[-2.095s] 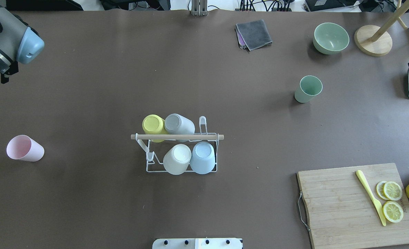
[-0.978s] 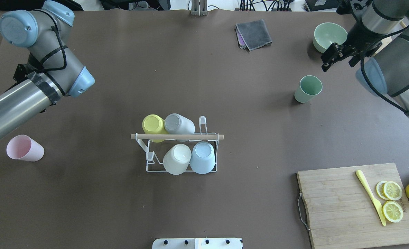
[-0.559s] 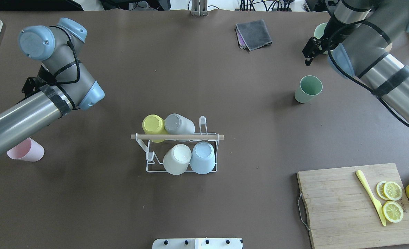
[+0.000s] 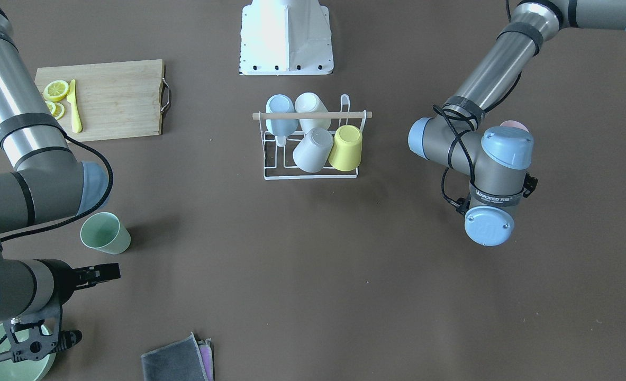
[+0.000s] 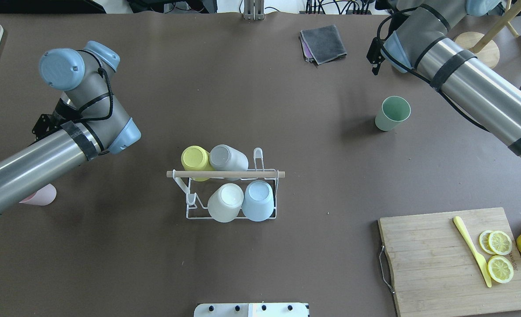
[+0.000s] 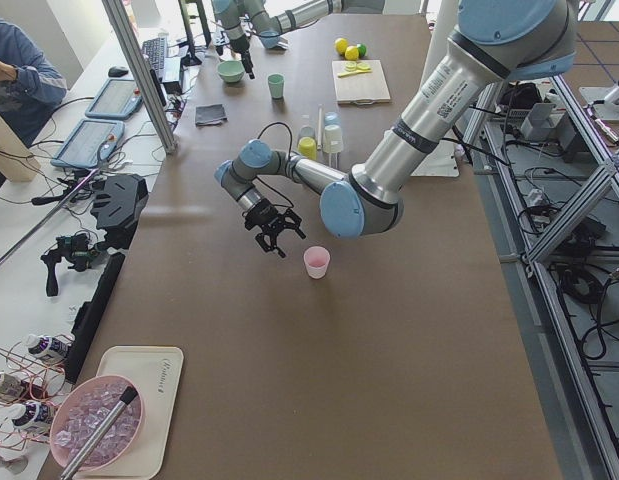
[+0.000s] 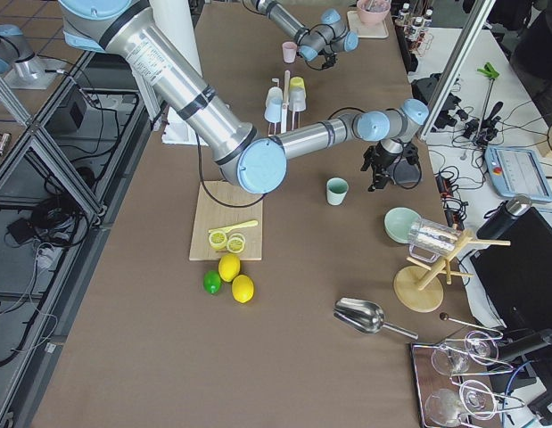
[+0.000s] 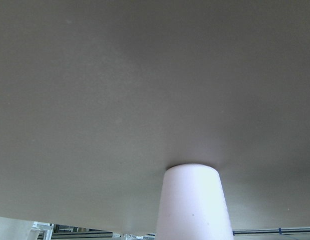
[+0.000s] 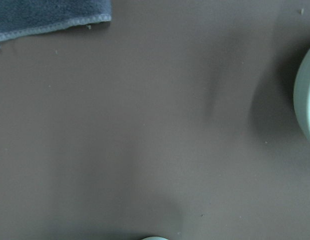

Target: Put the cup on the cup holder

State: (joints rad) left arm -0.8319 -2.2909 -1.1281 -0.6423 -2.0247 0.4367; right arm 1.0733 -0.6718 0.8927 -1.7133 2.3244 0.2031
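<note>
Pale green plastic cup (image 4: 105, 233) upright beside right end effector (image 4: 91, 304), fingers (image 4: 106, 272) apart; pink plastic cup (image 6: 316, 262) near left end effector (image 6: 274, 228), grip indiscernible.

My overhead camera sits behind the base and looks forward and down over the table (image 5: 110, 264). The front-facing camera looks back from the far side, steeply down. Both share the cup holder (image 5: 225, 174) mid-table, with left and right swapped between them. The two side cameras sit high at the table's ends and look along its length, so each takes in the holder from an opposite end. My left wrist camera is low and close on the pink cup (image 8: 195, 205). My right wrist camera looks straight down, close to the table, catching edges of the grey cloth (image 9: 49, 17) and the green bowl (image 9: 307, 95).
</note>
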